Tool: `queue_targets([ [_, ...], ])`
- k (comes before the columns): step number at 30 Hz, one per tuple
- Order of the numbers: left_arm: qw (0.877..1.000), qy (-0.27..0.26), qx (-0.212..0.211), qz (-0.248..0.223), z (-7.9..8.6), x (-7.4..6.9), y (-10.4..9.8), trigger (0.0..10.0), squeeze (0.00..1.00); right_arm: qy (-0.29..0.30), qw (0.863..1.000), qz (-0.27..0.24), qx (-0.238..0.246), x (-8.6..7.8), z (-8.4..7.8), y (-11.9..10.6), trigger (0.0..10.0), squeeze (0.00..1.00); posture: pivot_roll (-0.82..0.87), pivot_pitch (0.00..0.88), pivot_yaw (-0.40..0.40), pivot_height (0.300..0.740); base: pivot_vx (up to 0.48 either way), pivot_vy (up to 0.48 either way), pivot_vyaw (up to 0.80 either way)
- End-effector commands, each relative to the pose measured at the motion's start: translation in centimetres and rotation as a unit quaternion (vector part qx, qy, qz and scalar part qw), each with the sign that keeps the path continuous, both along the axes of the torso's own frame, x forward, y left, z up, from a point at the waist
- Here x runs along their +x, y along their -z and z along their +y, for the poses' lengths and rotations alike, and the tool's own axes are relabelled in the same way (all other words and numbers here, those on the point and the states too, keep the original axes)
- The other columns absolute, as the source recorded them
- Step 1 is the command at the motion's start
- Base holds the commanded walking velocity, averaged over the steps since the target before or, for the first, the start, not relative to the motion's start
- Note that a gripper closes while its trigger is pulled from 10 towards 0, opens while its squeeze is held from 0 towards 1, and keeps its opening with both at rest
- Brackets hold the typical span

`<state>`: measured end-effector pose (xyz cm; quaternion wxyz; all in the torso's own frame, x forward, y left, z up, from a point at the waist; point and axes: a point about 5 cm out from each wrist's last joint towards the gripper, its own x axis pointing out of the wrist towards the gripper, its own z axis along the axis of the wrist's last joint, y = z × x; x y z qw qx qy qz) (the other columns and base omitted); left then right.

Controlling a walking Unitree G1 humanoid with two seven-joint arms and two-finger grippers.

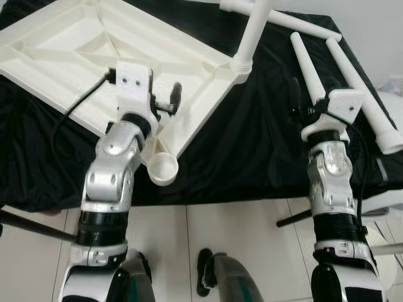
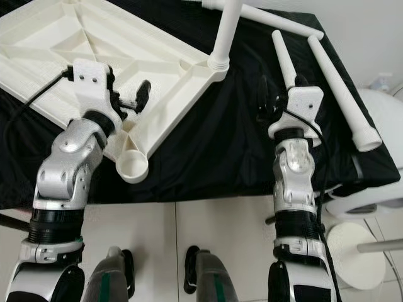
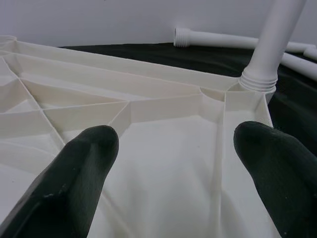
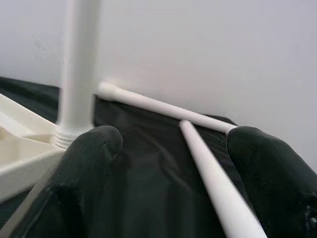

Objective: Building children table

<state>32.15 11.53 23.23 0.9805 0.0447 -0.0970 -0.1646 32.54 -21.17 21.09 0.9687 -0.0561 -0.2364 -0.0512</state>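
I see the white tabletop [image 1: 126,56] lying upside down on the black-draped desk [image 1: 252,145], its ribbed underside facing up and its near corner socket [image 1: 162,168] lying short of the desk's front edge. One leg [image 1: 250,34] already stands upright in the socket at the right-hand corner. Three loose legs lie on the cloth to the right of the tabletop: one [image 1: 286,17] across the back of the desk behind the standing leg, and two [image 1: 308,63] [image 1: 364,94] side by side running toward the front right. My left pincer [image 3: 168,163] hovers over the tabletop's underside near its front edge, fingers [image 3: 74,183] spread apart and holding nothing. My right pincer [image 4: 168,168] sits above the bare cloth just beside the nearer loose leg, fingers likewise released, with that leg running between them in the wrist view. Below the desk I see pale floor tiles [image 1: 239,251].
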Motion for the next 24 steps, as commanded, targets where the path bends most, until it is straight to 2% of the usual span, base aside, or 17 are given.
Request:
queue_targets([
  [1, 1.000, -0.026, -0.003, -0.016, -0.1, -0.3, -0.3, 10.0, 0.00, 0.029, 0.999, 0.013, -0.001, -0.3, -0.9, 0.4, 10.0, 0.00, 0.04, 0.126, -0.095, 0.740, 0.000, 0.000, 0.00],
  [4, 0.999, -0.026, -0.009, -0.026, 0.0, -0.4, -0.3, 10.0, 0.00, 0.039, 0.999, 0.027, 0.015, -0.7, -1.6, 1.0, 10.0, 0.00, 0.04, 0.123, -0.090, 0.740, 0.000, 0.000, 0.00],
  [10, 0.999, -0.018, -0.021, -0.038, 0.1, -1.0, 0.0, 10.0, 0.00, 0.022, 0.999, 0.026, 0.015, -1.1, -1.5, 0.8, 10.0, 0.00, 0.03, 0.118, -0.083, 0.740, 0.000, 0.000, 0.00],
  [14, 0.998, -0.029, -0.032, -0.037, 0.4, -1.2, 0.2, 10.0, 0.00, 0.005, 1.000, 0.025, 0.013, -1.0, -0.8, 0.7, 10.0, 0.00, 0.04, 0.111, -0.085, 0.740, 0.000, 0.000, 0.00],
  [24, 0.998, -0.042, -0.010, -0.052, 0.9, -1.0, 0.1, 10.0, 0.00, -0.023, 0.999, 0.036, 0.021, -0.5, 1.2, 0.7, 10.0, 0.00, 0.06, 0.090, -0.093, 0.740, 0.000, 0.000, 0.00],
])
